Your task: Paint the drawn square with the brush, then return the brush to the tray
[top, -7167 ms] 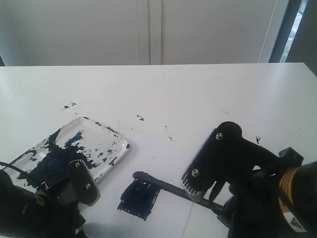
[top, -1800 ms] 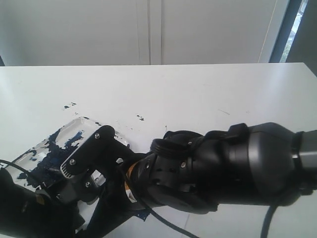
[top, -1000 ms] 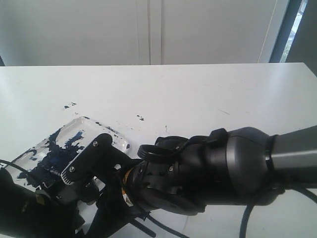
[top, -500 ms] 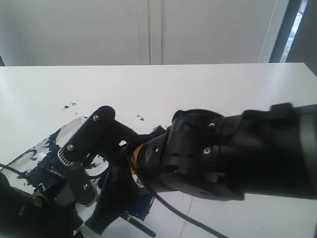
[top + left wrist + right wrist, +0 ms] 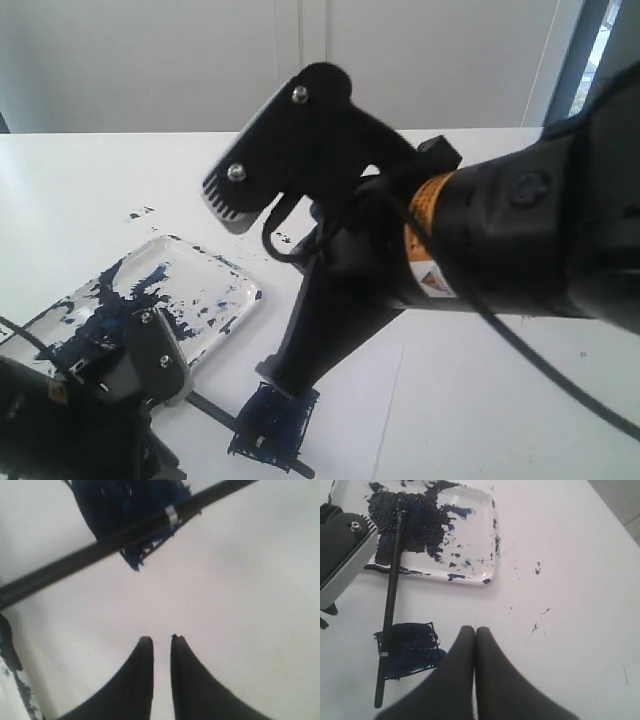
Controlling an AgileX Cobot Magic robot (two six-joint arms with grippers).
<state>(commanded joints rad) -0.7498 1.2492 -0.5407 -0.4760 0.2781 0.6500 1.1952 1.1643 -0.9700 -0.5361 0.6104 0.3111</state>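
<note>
The brush (image 5: 392,590) lies free, its dark tip in the blue paint of the tray (image 5: 480,540) and its thin black handle running out over the rim and across the drawn square (image 5: 412,650), which is smeared dark blue. In the exterior view the brush (image 5: 215,410) crosses the square (image 5: 278,418) beside the tray (image 5: 235,290). My right gripper (image 5: 474,629) is shut and empty, lifted above the paper beside the square. My left gripper (image 5: 161,639) hangs over bare paper near the square (image 5: 125,502) and the brush (image 5: 75,560), fingers a thin slit apart, holding nothing.
Small dark paint specks (image 5: 283,238) dot the white table beyond the tray, with more (image 5: 140,213) at its far left corner. The right arm's bulky body (image 5: 480,240) fills the right middle of the exterior view. A white wall stands behind the table.
My right gripper has opened, let go of the brush and shut again empty, and the arm has risen away from the tray. The brush now lies across tray and square.
</note>
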